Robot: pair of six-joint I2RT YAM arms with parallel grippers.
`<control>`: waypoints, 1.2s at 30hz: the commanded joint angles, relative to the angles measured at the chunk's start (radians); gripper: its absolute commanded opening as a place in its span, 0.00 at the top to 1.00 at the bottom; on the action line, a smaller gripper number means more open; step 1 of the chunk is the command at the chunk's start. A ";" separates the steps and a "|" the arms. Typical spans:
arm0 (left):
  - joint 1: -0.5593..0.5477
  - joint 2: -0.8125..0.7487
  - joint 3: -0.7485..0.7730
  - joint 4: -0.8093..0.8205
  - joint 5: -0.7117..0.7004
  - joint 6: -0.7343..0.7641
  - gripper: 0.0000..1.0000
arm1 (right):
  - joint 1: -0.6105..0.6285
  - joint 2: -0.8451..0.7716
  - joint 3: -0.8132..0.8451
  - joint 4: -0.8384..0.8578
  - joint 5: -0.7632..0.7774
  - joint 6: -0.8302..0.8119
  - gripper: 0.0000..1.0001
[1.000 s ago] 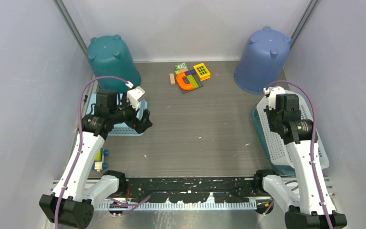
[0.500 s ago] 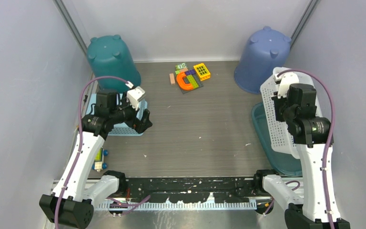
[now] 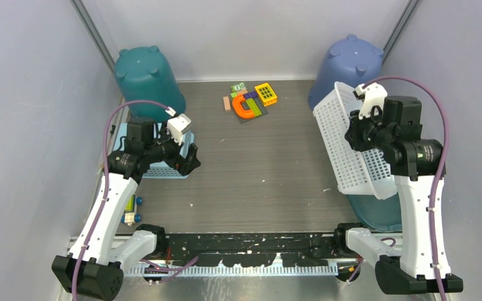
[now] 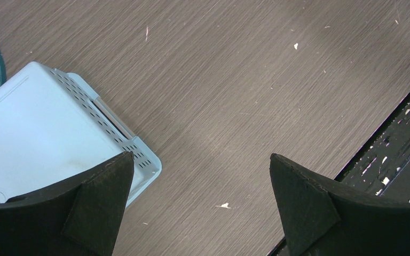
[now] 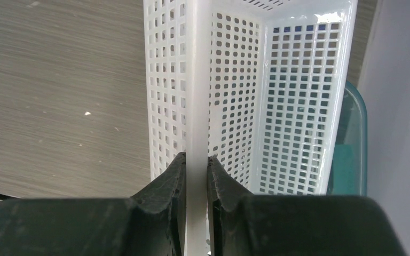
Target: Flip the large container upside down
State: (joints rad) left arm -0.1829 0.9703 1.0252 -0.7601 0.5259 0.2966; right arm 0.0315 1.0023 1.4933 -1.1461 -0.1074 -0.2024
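White basket [image 3: 345,144] on edge, mouth rightward, long axis near-to-far, rim in right pincer [image 5: 196,165]

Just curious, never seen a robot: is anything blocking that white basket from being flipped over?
The right claw grips the white basket by its rim. A teal tray lies under it and a blue bucket stands close behind.

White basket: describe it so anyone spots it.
Right side of the table, before the upturned blue bucket: the right pincer grips a white perforated basket. Unlike the flat pale-blue basket at left, it is large and tilted on edge.
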 commanded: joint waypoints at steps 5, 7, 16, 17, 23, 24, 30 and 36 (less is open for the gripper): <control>0.000 -0.019 -0.003 0.029 0.033 0.011 0.00 | 0.002 0.050 0.208 0.028 -0.206 0.066 0.99; 0.000 -0.021 -0.003 0.029 0.033 0.011 0.00 | 0.006 0.074 0.241 0.027 -0.252 0.091 0.99; 0.000 -0.022 -0.008 0.032 0.036 0.015 0.00 | 0.111 0.149 0.259 0.114 -0.412 0.176 0.99; 0.000 -0.022 -0.008 0.033 0.036 0.014 0.00 | 0.117 0.157 0.252 0.135 -0.439 0.190 0.99; 0.000 -0.027 -0.013 0.034 0.039 0.019 0.00 | 0.142 0.228 0.203 0.252 -0.642 0.312 0.99; 0.000 -0.027 -0.014 0.033 0.039 0.018 0.00 | 0.148 0.242 0.198 0.264 -0.667 0.327 0.99; 0.000 -0.033 -0.016 0.034 0.046 0.023 0.00 | 0.191 0.286 0.119 0.342 -0.771 0.376 0.99; 0.000 -0.025 -0.019 0.034 0.064 0.026 0.00 | 0.211 0.294 0.007 0.452 -0.874 0.422 0.99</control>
State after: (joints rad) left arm -0.1829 0.9581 1.0100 -0.7570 0.5537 0.3031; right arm 0.2298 1.3117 1.5295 -0.8623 -0.8375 0.1551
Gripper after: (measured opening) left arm 0.996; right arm 0.209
